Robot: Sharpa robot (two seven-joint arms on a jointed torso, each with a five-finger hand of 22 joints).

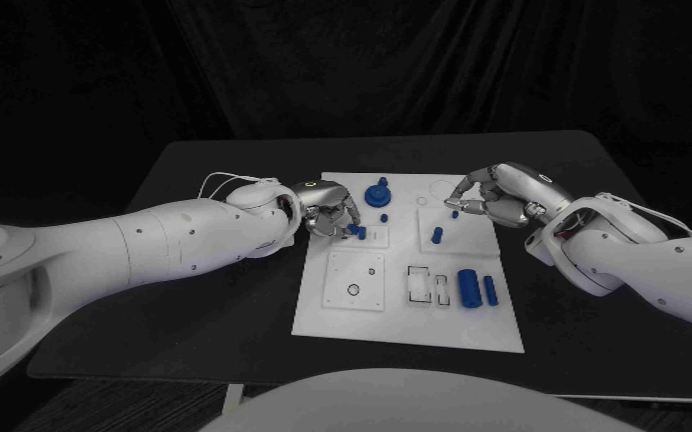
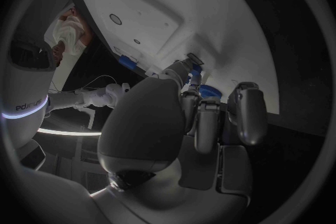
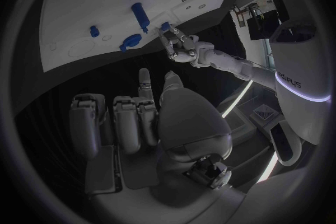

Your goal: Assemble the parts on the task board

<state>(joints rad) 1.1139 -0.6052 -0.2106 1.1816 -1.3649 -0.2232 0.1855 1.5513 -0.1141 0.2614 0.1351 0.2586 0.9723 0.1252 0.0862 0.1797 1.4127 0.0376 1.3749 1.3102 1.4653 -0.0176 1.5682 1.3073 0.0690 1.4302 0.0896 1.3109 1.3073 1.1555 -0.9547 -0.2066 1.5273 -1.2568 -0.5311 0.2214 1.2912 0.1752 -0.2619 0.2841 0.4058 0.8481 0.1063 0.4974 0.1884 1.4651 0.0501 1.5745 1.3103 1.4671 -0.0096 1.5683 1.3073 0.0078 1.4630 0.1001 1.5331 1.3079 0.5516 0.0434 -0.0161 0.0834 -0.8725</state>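
The task board [image 1: 411, 292] lies mid-table, between the two hands. The left hand [image 1: 329, 209] pinches a small blue part [image 1: 355, 231] at the board's far-left square, apparently to seat it there. The right hand [image 1: 498, 192] hovers over the far-right corner, fingers curled in; whether it holds anything I cannot tell. Two blue cylinders [image 1: 477, 288] wait near-right (likely later steps), and a round blue piece [image 1: 379, 195] stands at the far edge.
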